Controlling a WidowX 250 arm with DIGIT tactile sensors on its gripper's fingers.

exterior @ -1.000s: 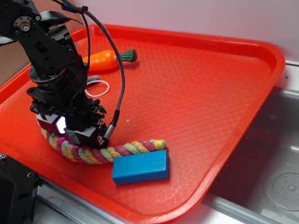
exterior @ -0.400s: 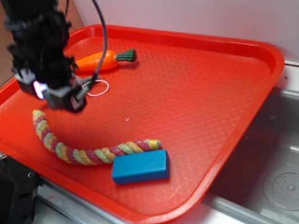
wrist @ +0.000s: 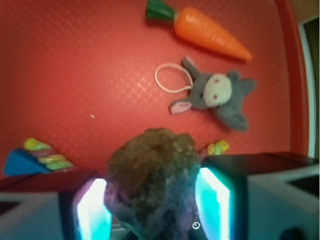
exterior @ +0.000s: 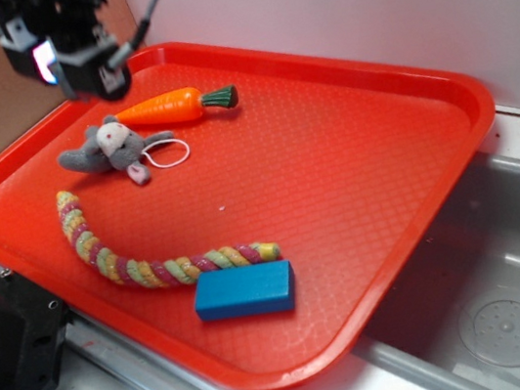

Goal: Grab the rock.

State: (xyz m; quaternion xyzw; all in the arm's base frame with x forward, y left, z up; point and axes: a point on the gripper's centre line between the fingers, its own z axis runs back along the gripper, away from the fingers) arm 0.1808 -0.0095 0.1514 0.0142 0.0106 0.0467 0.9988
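**Rock in the jaws, high over the tray**

Rock [wrist: 150, 185]: dark brown, lumpy, rough crust, no flat faces. It sits between the two lit fingers [wrist: 212, 200] of the gripper [wrist: 150, 200], which is clamped on it from both sides. The wrist view shows its bulging top standing proud of the pads; the lower part is lost in the glow and the frame edge. In the exterior view the rock itself cannot be made out under the gripper [exterior: 72, 71], which hangs above the far left corner of the tray [exterior: 418, 190], well clear of the surface.

Handling, as a judgement: hard and stiff, with no give, so the pads meet it only on a few high spots. Probably dense for its size. The rough skin should bite well against the pads, but the uneven shape could let it pivot or roll out if the squeeze slackens. Best hold looks to be across the widest middle, as now, not on the tapering crown. No fragility worth fearing; a drop would mostly mean a bounce on hard plastic.

Below on the tray: mouse [wrist: 220, 95] with its white loop, lying just beside the carrot [wrist: 210, 32]. Rope [exterior: 141, 258] curves along the near side, its end touching the blue block [exterior: 246, 291]. All apart from the gripper.
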